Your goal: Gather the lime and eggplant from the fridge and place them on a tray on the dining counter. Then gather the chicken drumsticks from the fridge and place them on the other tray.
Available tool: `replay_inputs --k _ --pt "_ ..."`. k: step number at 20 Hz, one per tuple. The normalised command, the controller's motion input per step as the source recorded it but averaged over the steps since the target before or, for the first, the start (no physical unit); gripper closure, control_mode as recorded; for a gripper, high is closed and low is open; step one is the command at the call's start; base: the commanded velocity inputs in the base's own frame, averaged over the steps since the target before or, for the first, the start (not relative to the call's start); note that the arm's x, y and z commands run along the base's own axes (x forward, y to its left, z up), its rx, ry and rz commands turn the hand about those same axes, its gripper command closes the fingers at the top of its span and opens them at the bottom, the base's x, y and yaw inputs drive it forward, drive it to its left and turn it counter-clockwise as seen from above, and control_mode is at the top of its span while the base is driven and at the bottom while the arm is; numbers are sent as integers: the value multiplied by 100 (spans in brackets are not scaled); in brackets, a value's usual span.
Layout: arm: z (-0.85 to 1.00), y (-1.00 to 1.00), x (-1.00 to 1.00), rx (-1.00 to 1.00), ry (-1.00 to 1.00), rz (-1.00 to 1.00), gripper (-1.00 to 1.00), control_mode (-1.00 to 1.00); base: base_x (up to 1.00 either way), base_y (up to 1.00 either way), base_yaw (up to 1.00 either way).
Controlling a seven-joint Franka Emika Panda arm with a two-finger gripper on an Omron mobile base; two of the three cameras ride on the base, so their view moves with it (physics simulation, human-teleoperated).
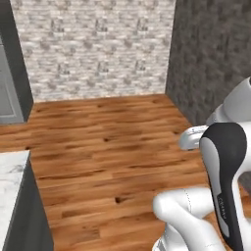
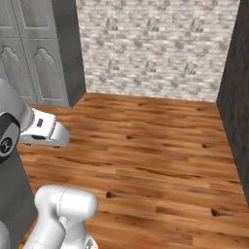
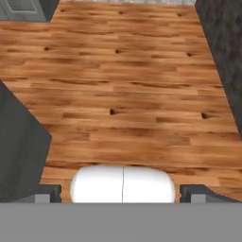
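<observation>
gripper [image 3: 122, 194]: seen in the hand view, tips at the bottom corners, pointing down at bare floor
fingers [image 3: 47, 193]: spread as wide as they go, one dark tip bottom left, the other bottom right, well apart
grip: nothing between the tips, nothing held
task things vs fingers: cannot tell where lime, eggplant, drumsticks or trays sit; only floor planks lie ahead of the fingertips
wood floor [image 1: 112, 147]: orange-brown planks with dark knots, runs from the robot out to the far walls
brick wall [image 1: 98, 49]: light grey-white brick, straight ahead across the floor
dark wall [image 1: 211, 59]: rough dark grey, on the right side, meets the brick wall at a corner
grey cabinets [image 2: 34, 53]: tall panelled doors on the left in the right base view, closed, next to a dark side panel
marble counter [image 1: 11, 181]: white veined top over a dark body, lower left of the left base view, just an edge showing
arm [image 1: 223, 181]: white links with a dark joint, folded up at the lower right of the left base view, held above the floor
arm in right base view: white segments at the left edge and lower left, near the cabinets side
</observation>
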Motion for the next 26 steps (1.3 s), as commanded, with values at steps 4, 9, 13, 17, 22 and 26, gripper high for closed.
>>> replay_inputs --k 4,9,13,17,22,26 --pt "0 0 0 0 0 0 -100 100 100 -40 20" --pt "0 0 0 0 0 0 -100 100 100 -39 31" --pt "0 0 0 0 0 0 -100 100 100 -31 55" --pt "0 0 0 0 0 0 -100 100 100 -4 68" --pt "0 0 0 0 0 0 -100 100 100 -17 65" --pt "0 0 0 0 0 0 -100 100 100 -52 56"
